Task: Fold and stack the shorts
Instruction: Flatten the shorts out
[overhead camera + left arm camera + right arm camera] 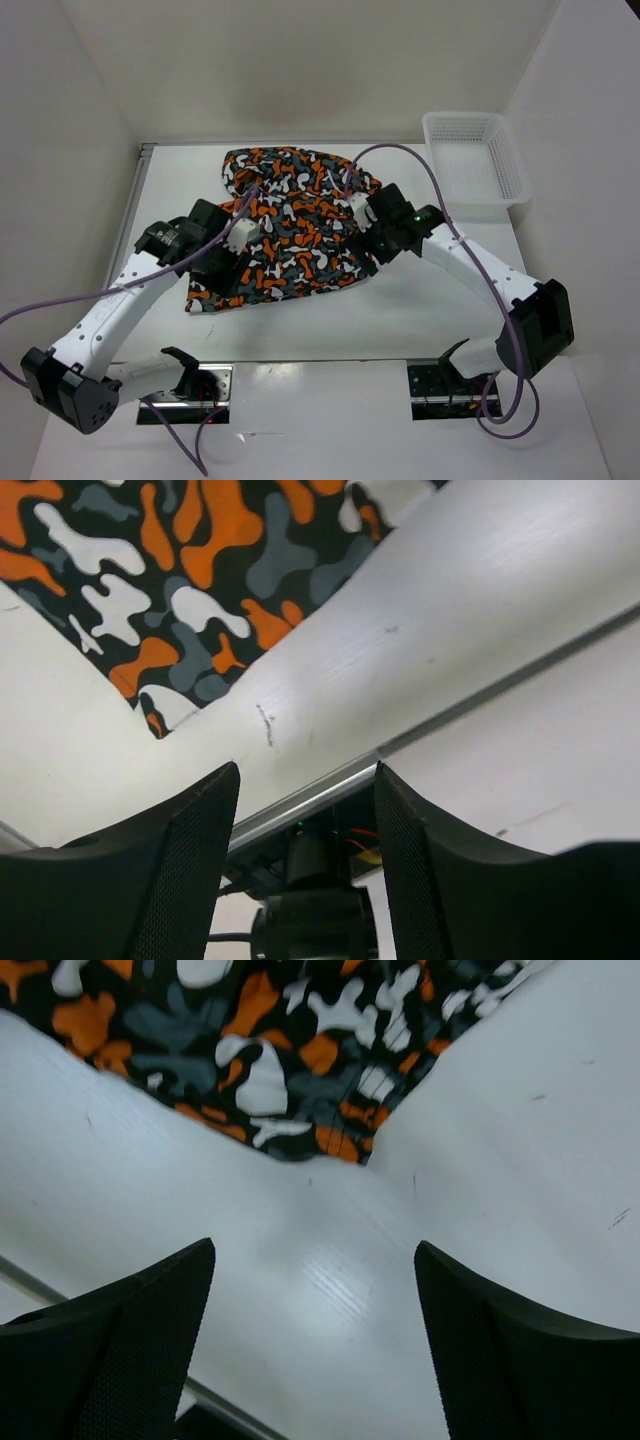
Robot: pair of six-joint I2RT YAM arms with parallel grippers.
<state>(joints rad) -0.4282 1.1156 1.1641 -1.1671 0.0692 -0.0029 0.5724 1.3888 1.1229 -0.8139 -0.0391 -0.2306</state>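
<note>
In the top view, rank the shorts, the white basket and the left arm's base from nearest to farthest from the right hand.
1. shorts, just left of the right hand.
2. white basket, far right corner.
3. left arm's base, near edge, left side.

Orange-black blotch-print shorts point(295, 225) flat on table point(400, 320)
</note>
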